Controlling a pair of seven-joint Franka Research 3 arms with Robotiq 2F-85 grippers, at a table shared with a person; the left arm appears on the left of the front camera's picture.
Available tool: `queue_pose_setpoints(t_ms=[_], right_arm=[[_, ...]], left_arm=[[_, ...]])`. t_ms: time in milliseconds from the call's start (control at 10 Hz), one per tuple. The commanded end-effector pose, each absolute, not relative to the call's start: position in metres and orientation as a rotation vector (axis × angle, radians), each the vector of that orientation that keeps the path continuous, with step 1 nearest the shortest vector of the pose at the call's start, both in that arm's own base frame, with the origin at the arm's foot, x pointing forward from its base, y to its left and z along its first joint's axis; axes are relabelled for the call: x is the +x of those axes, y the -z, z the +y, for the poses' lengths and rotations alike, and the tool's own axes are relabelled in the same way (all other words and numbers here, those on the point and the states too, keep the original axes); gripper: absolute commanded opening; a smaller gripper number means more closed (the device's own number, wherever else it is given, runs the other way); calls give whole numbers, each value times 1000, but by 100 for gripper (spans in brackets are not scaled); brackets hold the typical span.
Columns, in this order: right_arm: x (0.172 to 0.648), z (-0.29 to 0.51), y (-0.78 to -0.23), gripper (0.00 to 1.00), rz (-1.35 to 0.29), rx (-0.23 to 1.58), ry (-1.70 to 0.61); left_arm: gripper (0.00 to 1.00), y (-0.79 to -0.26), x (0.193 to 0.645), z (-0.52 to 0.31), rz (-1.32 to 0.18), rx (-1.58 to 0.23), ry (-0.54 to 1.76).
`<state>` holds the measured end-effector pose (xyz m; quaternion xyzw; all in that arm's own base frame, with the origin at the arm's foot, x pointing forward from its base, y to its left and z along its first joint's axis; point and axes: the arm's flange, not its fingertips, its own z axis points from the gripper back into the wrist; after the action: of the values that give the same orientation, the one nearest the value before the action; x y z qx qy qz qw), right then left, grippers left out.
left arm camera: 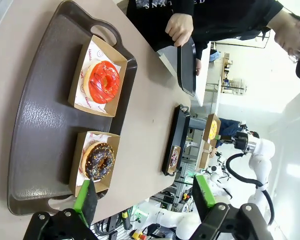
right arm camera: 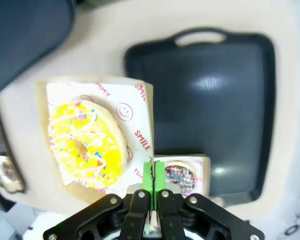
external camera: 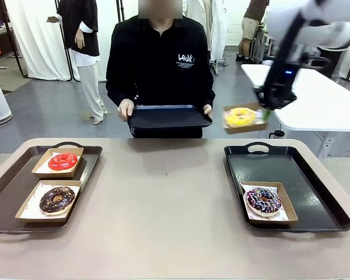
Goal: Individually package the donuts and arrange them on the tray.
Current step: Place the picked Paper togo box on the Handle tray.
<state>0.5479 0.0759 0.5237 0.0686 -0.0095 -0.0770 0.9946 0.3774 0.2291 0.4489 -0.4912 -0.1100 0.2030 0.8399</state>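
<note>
Above the far right part of the table, held in the air: yellow donut (external camera: 240, 116) with white drizzle and coloured sprinkles, seated on printed paper in a brown cardboard tray (external camera: 245, 126). Right gripper (right arm camera: 153, 179) — pads pressed together on the edge of that cardboard tray, pinching it.

Right black tray (external camera: 315, 192), on the table: sprinkled donut (external camera: 263, 200), dark with pink, white and coloured sprinkles, in its own cardboard boat (external camera: 287, 204) at the near side of the tray; the rest of the tray surface bare.

Left black tray (external camera: 6, 198), on the table: red donut (external camera: 63, 161), glossy, in a cardboard boat at the far end; chocolate donut (external camera: 56, 199), with small sprinkles, in a second boat at the near end. The two boats lie one behind the other, apart.

Left gripper (left arm camera: 145, 200) — fingers spread wide, nothing between them, held tilted well above table height, away from the left tray and the chocolate donut.

Far side: person in a black top, both hands (external camera: 125, 108) holding a third black tray (external camera: 168, 116) level above the table edge. Table (external camera: 163, 198) — beige, rounded corners.
</note>
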Motion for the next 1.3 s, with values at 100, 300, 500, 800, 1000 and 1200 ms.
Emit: queue_pose_setpoints(t_ms=[100, 300, 500, 800, 1000, 1200], right_arm=[[529, -2, -491, 1, -57, 136, 122], [534, -40, -462, 1, -81, 168, 149], [546, -45, -432, 1, -74, 164, 130], [546, -50, -428, 1, -54, 137, 151], [546, -50, -428, 1, -54, 137, 151], [546, -50, -428, 1, -54, 137, 151]], left_arm=[[100, -450, 375, 229, -239, -1051, -425], [100, -450, 375, 229, -239, -1051, -425], [100, -450, 375, 229, -239, -1051, -425], [100, -450, 375, 229, -239, -1051, -425], [100, -450, 375, 229, -239, -1051, -425], [100, -450, 375, 229, -239, -1051, -425]])
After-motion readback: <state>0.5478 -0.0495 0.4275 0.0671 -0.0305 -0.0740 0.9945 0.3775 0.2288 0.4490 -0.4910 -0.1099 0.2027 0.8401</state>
